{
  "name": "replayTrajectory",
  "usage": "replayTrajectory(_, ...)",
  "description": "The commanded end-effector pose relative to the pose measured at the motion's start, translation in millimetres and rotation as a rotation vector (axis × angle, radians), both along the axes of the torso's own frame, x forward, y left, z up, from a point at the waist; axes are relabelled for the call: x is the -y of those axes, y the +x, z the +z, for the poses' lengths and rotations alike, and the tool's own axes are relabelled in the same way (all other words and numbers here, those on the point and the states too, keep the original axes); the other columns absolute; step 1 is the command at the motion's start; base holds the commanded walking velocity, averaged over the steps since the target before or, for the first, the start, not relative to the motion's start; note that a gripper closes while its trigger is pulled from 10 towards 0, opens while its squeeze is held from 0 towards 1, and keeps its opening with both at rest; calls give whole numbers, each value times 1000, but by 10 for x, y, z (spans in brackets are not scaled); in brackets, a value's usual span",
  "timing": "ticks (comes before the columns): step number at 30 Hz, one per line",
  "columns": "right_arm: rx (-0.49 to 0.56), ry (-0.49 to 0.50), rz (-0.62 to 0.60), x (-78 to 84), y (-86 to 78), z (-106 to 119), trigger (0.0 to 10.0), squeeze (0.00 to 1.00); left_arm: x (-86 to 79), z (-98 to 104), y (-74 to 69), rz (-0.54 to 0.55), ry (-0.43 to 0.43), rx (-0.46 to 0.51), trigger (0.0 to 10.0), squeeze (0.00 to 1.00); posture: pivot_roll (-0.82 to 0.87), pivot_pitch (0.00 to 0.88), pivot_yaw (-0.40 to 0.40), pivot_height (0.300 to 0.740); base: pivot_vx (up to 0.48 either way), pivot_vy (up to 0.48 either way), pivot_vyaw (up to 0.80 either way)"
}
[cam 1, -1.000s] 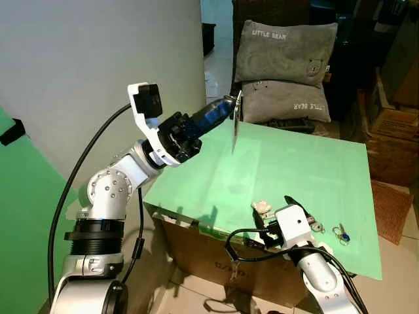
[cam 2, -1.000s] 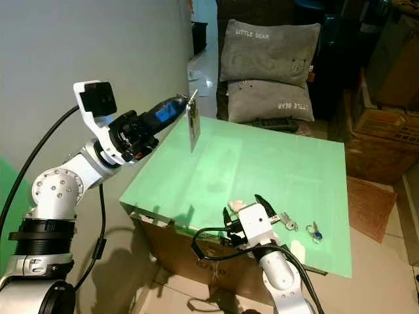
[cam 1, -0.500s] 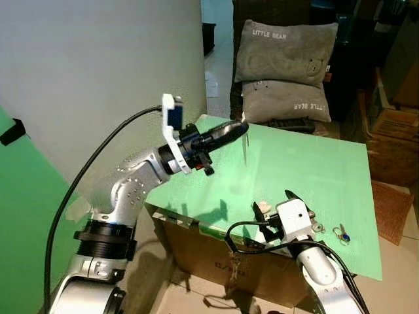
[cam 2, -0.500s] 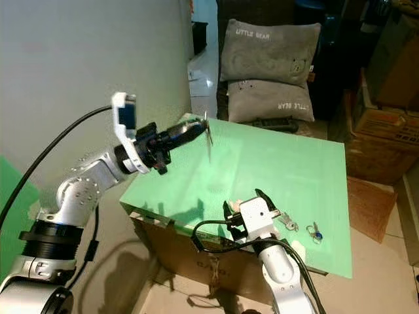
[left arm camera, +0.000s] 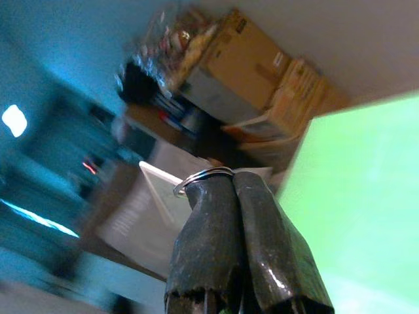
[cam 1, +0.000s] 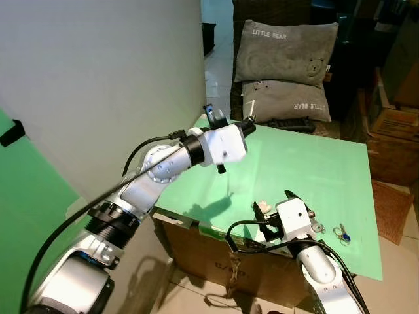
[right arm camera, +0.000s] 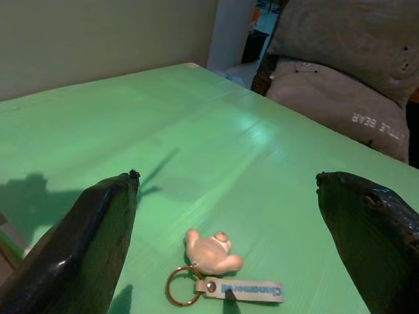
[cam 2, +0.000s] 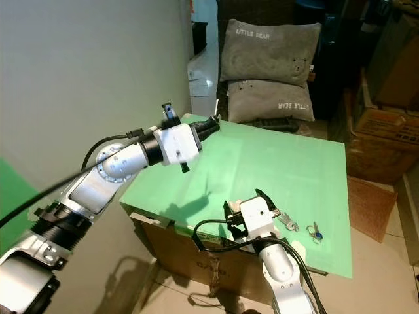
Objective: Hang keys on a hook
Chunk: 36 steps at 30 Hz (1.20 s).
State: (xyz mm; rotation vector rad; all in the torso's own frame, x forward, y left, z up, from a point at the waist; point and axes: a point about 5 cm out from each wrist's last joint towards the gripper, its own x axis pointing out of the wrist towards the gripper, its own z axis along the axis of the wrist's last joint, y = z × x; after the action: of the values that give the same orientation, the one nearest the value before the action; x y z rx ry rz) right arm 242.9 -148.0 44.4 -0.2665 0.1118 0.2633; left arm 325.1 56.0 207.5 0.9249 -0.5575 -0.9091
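A metal key ring point(left arm camera: 203, 175) was pinched at the tip of the left claw point(left arm camera: 233, 186), whose fingers were pressed together on it; what looked like a pale flat tag point(left arm camera: 171, 206) hung behind them, blurred and largely hidden. That claw was held above the far left corner of the green desk point(cam 1: 314, 170). Just ahead of the right claw point(right arm camera: 226, 190), whose fingers stood wide apart, a bear keychain point(right arm camera: 211, 252) lay flat, its labelled strap point(right arm camera: 242, 288) lying crosswise. More keys point(cam 1: 340, 232) lay near, to the right.
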Motion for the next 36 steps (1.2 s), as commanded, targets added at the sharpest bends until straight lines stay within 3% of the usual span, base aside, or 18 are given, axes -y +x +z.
replayTrajectory(1, 8, 0, 3, -2, -6, 7, 10000, 0, 33, -40, -19, -26, 100, 134, 0, 0, -184, 0, 109, 740, 0, 0, 0)
replayTrajectory(6, 9, -3, 5, -2, -9, 4, 10000, 0, 27, -100, -16, -44, 198, 239, 0, 0, -184, 0, 109, 740, 0, 0, 0)
replayTrajectory(9, 9, -8, 8, -2, -12, 0, 10000, 0, 1, -153, 13, -63, 313, 395, 0, 0, -185, 0, 109, 740, 0, 0, 0)
replayTrajectory(14, 8, -9, 9, 0, -11, -1, 10000, 0, -25, -184, 40, -90, 363, 483, 0, 0, -185, 0, 108, 740, 0, 0, 0)
replayTrajectory(20, 12, -4, 2, 10, 12, 12, 10000, 0, -24, -241, 70, -102, 371, 516, 0, 0, -185, 0, 109, 740, 0, 0, 0)
replayTrajectory(27, 14, -5, 1, 14, 19, 13, 10000, 0, -25, -306, 79, -96, 328, 460, 0, 0, -187, 0, 110, 740, 0, 0, 0)
replayTrajectory(33, 23, -5, 1, 26, 43, 42, 10000, 0, -28, -336, 78, -99, 321, 469, 0, 0, -187, 0, 109, 740, 0, 0, 0)
replayTrajectory(36, 46, 1, -36, 130, 128, 125, 10000, 0, -36, -361, 71, -105, 326, 455, 0, 0, -187, 0, 109, 740, 0, 0, 0)
